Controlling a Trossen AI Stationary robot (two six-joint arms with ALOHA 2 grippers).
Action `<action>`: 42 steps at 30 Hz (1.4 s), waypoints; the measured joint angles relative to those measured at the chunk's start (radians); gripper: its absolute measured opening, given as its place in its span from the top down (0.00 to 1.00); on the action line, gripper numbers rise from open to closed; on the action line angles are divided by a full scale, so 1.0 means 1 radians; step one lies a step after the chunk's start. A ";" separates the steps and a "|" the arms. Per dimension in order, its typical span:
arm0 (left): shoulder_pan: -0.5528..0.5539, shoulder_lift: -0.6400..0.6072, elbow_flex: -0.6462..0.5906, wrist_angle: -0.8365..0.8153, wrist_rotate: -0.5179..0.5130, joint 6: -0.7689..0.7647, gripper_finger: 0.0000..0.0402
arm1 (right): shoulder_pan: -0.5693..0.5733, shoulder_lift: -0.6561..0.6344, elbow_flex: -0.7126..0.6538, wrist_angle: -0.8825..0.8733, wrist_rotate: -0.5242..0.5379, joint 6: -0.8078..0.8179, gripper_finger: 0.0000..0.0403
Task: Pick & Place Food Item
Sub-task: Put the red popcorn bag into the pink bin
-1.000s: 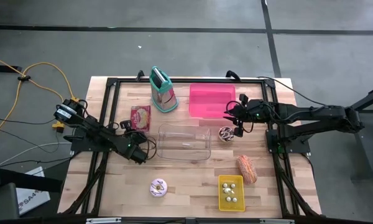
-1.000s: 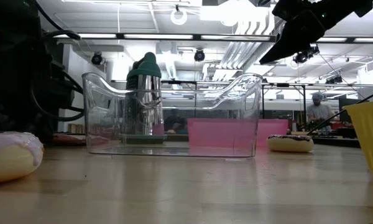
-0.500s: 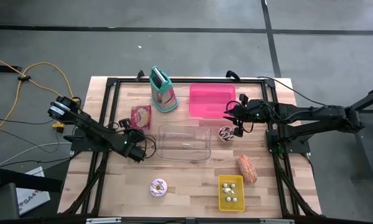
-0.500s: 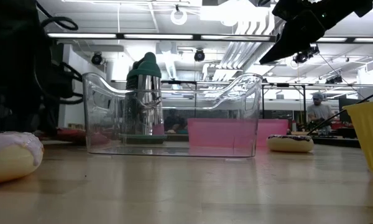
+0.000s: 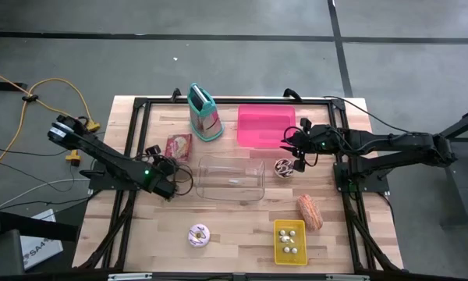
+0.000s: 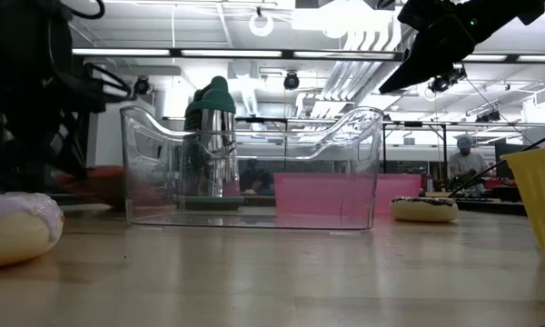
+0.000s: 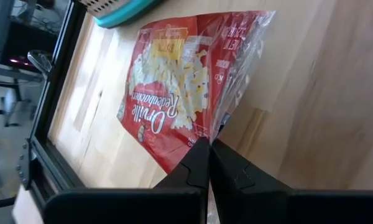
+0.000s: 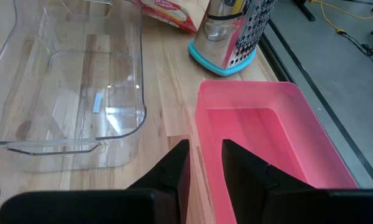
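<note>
- Left gripper [image 7: 208, 144] is sitting low over the table at about 9 o'clock from the clear bin [image 5: 231, 177], its fingers pressed together and pinching a corner edge of the red popcorn packet [image 7: 186, 81].
- Popcorn packet [image 5: 177, 146] is lying at roughly 10 o'clock from the clear bin, just at 7 o'clock of the steel grater [image 5: 205, 114], with its pinched corner looking lifted off the wood in the left wrist view.
- Right gripper [image 5: 297, 148] is hovering above the table between the pink tray [image 5: 264, 125] and the chocolate donut [image 5: 284, 167]; its fingers are standing slightly apart with nothing between them in the right wrist view.
- Chocolate donut is resting at 3 o'clock of the clear bin, just beside its wall.
- Bread roll [image 5: 310, 211] is lying at 4 o'clock from the bin, with the yellow tray [image 5: 289, 241] of small round pieces just at its 7 o'clock.
- Pink-iced donut [image 5: 198, 235] is sitting at 7 o'clock from the bin, well apart.
</note>
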 joint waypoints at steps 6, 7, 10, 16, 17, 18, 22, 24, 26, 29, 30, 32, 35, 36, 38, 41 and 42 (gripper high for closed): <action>0.000 -0.109 0.000 -0.002 0.000 0.000 1.00 | 0.000 0.000 0.000 0.000 0.000 0.000 0.80; 0.000 -0.128 0.000 -0.002 0.000 0.000 1.00 | 0.000 0.000 0.000 0.000 0.000 0.000 0.80; 0.000 -0.183 0.001 -0.002 -0.001 0.000 1.00 | 0.000 0.000 0.000 0.000 0.000 0.000 0.80; 0.000 -0.276 0.001 -0.001 -0.002 0.001 1.00 | 0.000 0.000 0.000 0.000 0.000 0.000 0.80; 0.000 -0.290 0.001 -0.001 -0.002 0.001 1.00 | 0.000 0.000 0.000 0.000 0.000 0.000 0.80; 0.000 -0.304 0.001 -0.001 -0.002 0.006 1.00 | 0.000 0.000 0.000 0.000 0.000 0.000 0.80; 0.000 -0.356 0.001 0.000 -0.002 0.028 1.00 | 0.000 0.000 0.000 0.000 0.000 0.000 0.80; 0.000 -0.378 0.002 0.005 -0.002 0.044 1.00 | 0.000 0.000 0.000 0.000 0.000 0.000 0.80; 0.000 -0.396 0.002 0.007 -0.002 0.053 1.00 | 0.000 0.000 0.000 0.000 0.000 0.000 0.80; 0.000 -0.413 0.002 0.007 -0.001 0.055 1.00 | 0.000 0.000 0.000 0.000 0.000 0.000 0.80; 0.000 -0.414 0.002 0.007 0.002 0.055 1.00 | 0.000 0.000 0.000 0.000 0.000 0.000 0.80; 0.000 -0.414 0.002 0.007 0.006 0.055 1.00 | 0.000 0.000 0.000 0.000 0.000 0.000 0.80; 0.000 -0.412 0.002 0.007 0.008 0.055 1.00 | 0.000 0.000 0.000 0.000 0.000 0.000 0.80; 0.000 -0.412 0.002 0.007 0.008 0.055 1.00 | 0.000 0.000 0.000 0.000 0.000 0.000 0.80; 0.000 -0.412 0.002 0.007 0.008 0.055 1.00 | 0.000 0.000 0.000 0.000 0.000 0.000 0.80; 0.000 -0.412 0.002 0.007 0.009 0.055 1.00 | 0.000 0.000 0.000 0.000 0.000 0.000 0.80; 0.000 -0.412 0.002 0.007 0.009 0.055 1.00 | 0.000 0.000 0.000 0.000 0.000 0.000 0.80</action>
